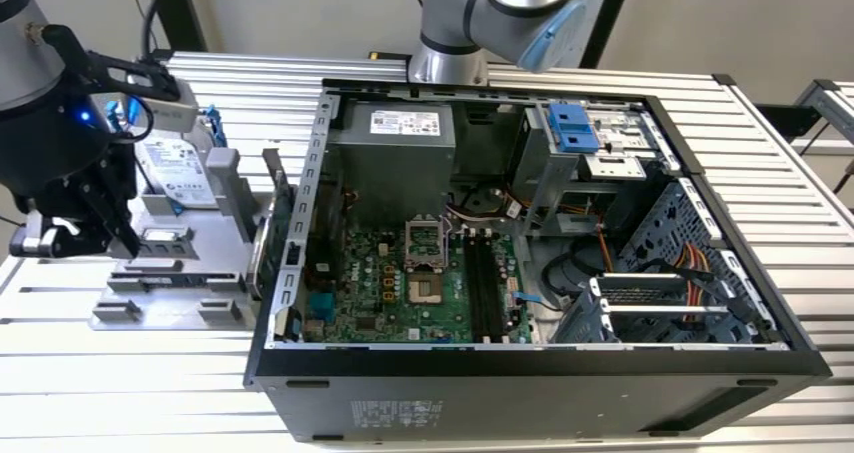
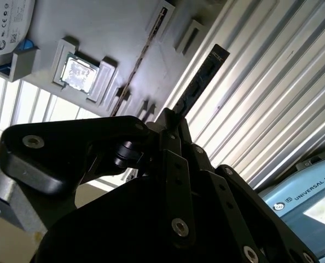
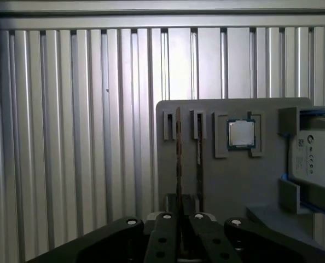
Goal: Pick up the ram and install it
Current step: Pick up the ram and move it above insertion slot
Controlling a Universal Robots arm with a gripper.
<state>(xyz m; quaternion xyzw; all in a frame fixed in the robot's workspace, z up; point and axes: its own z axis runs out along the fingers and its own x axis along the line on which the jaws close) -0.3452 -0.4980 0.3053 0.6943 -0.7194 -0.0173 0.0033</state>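
Looking through the first wrist view, one gripper (image 3: 180, 219) is clenched on one ram stick (image 3: 178, 159), which runs edge-on straight out from between its fingertips. A second stick (image 3: 199, 148) stands just beside it in the one tray (image 3: 217, 181), with one processor (image 3: 241, 134) and one hard drive (image 3: 315, 159). In the second wrist view the ram stick (image 2: 201, 82) juts from the fingertips, apart from the second stick. In the exterior view the gripper hangs over the tray, at nine o'clock of the one computer case (image 1: 534, 388).

Black gripper (image 2: 171, 117), silver screws (image 2: 180, 226)
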